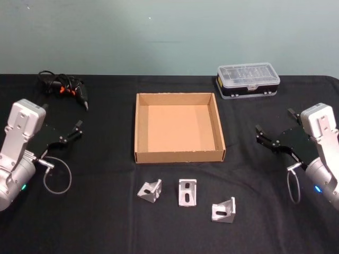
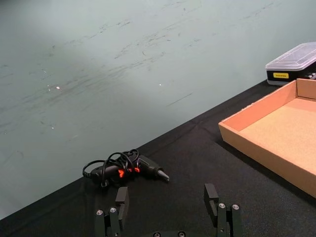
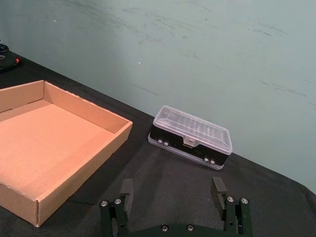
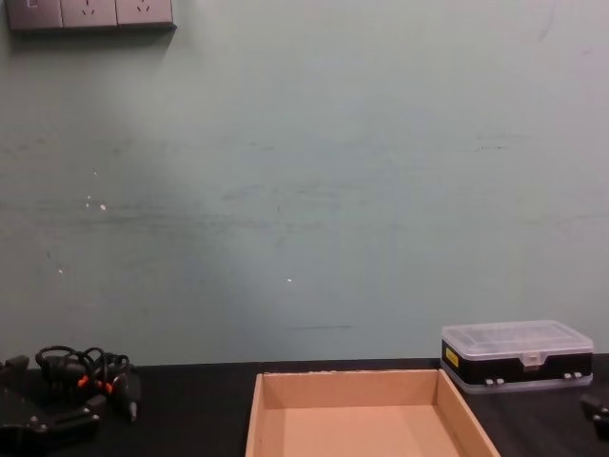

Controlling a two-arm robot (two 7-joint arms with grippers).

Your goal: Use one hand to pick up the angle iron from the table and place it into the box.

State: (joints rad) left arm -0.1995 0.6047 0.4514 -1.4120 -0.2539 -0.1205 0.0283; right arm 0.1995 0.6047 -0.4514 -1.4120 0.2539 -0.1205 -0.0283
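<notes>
A flat black tabletop (image 1: 106,227) carries a shallow tan cardboard box (image 1: 180,156). The black left gripper (image 2: 167,197) hangs left of the box and the black right gripper (image 3: 172,190) right of it (fingers apart on both, holding nothing). In front of the box, on the tabletop, lie three silver metal pieces: the left angle iron (image 1: 150,191), middle angle iron (image 1: 187,192) and right angle iron (image 1: 223,210).

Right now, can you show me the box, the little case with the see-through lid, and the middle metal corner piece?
box (image 1: 180,156): head view, on its front wall.
plastic case (image 1: 248,74): head view, on its clear lid.
middle angle iron (image 1: 187,192): head view, on its slotted face.
</notes>
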